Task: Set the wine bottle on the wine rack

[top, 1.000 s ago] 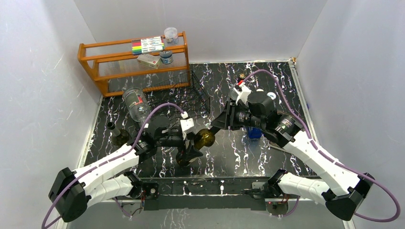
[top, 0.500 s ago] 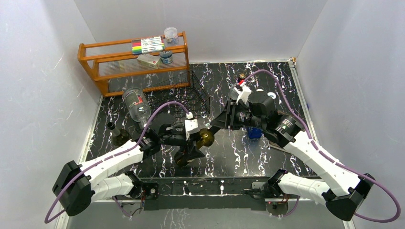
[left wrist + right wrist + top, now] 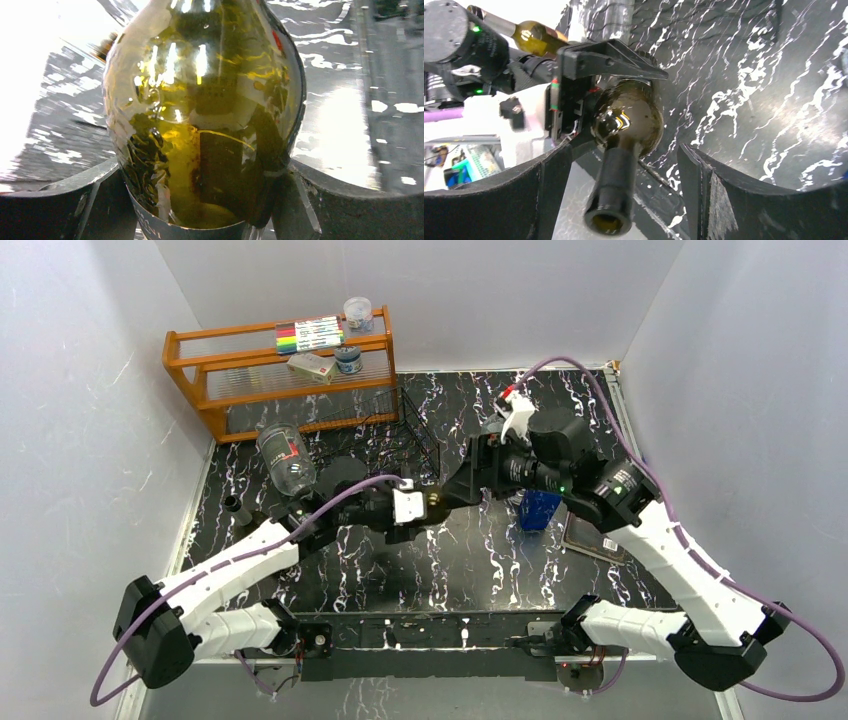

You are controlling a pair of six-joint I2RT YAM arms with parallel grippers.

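The wine bottle, dark olive glass, hangs above the table's middle with my left gripper shut on its body. In the left wrist view the glass body fills the space between the fingers. My right gripper is open. The bottle's neck lies between its fingers, nearer the left one and clear of the right one. In the top view that gripper sits at the bottle's right end. The wine rack, black wire, stands just behind.
An orange wooden shelf with markers, a box and jars stands at the back left. A clear plastic bottle lies and a second dark bottle stands at the left. A blue object stands by the right arm.
My right gripper has opened off the bottle's neck. The left gripper has closed in on the body and carried the bottle up and back, nearer the rack.
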